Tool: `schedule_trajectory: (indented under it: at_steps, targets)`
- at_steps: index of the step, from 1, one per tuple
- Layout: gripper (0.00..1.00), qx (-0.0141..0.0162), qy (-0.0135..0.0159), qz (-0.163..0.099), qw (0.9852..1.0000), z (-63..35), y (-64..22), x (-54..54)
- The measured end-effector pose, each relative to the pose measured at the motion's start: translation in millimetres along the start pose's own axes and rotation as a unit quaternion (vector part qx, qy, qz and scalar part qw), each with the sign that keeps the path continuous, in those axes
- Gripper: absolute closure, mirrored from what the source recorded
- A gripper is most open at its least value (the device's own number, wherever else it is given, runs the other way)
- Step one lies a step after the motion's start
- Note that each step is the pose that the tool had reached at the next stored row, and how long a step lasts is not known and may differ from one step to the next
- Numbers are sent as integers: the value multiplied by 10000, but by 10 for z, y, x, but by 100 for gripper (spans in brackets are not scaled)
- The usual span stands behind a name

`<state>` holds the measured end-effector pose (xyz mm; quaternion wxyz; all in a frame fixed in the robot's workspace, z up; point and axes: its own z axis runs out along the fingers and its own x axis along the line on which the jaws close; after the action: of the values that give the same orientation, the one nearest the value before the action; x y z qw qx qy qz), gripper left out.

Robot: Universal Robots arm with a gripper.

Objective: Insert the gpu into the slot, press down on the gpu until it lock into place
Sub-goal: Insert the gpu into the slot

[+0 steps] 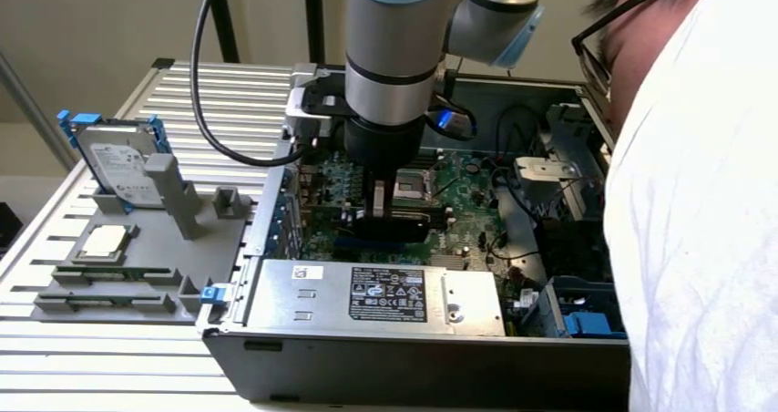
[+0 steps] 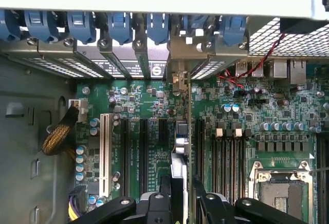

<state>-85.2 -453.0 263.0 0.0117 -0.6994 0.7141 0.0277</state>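
The gpu (image 1: 409,222), a small black card, stands upright on its edge over the green motherboard inside the open case. My gripper (image 1: 386,213) reaches straight down from above and is shut on it. In the wrist view the gpu (image 2: 179,149) appears edge-on, running from between my fingers (image 2: 165,185) to its metal bracket (image 2: 178,80) at the case's rear wall. A short piece of the blue slot (image 1: 355,244) peeks out under the card's lower edge; the rest of it is hidden by the card. I cannot tell whether the card is fully seated.
A silver power-supply box (image 1: 377,293) lies just in front of the card. Black sockets and a white socket (image 2: 105,152) flank it, with the CPU socket (image 2: 280,190) nearby. A person in a white shirt (image 1: 699,211) leans in at the exterior view's right. A hard drive (image 1: 122,161) stands on a grey fixture.
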Motion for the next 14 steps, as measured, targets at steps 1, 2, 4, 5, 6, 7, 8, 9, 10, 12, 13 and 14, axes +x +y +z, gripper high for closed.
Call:
schedule_trajectory:
  at_steps: [1, 2, 4, 5, 6, 7, 8, 9, 10, 12, 13, 14]
  targets:
    - [74, 0, 0, 0, 10000, 1, 0, 0]
    - [74, 0, 0, 0, 10000, 1, 0, 0]
    - [74, 0, 0, 0, 10000, 3, 0, 0]
    - [74, 0, 0, 1, 10000, 3, 0, 0]
    - [74, 0, -1, 2, 10000, 4, 0, 0]
    - [74, 0, -1, 3, 10000, 5, 0, 0]
    - [74, 0, -1, 5, 10000, 5, 0, 0]
    - [74, -1, -1, 7, 10000, 6, 0, 0]
    - [74, -1, -1, 9, 10000, 6, 0, 0]
    - [74, -3, -2, 12, 10000, 7, -1, -2]
    - [74, -5, -2, 14, 10000, 8, -1, -3]
    - [74, -8, -1, 15, 10000, 7, -1, -4]
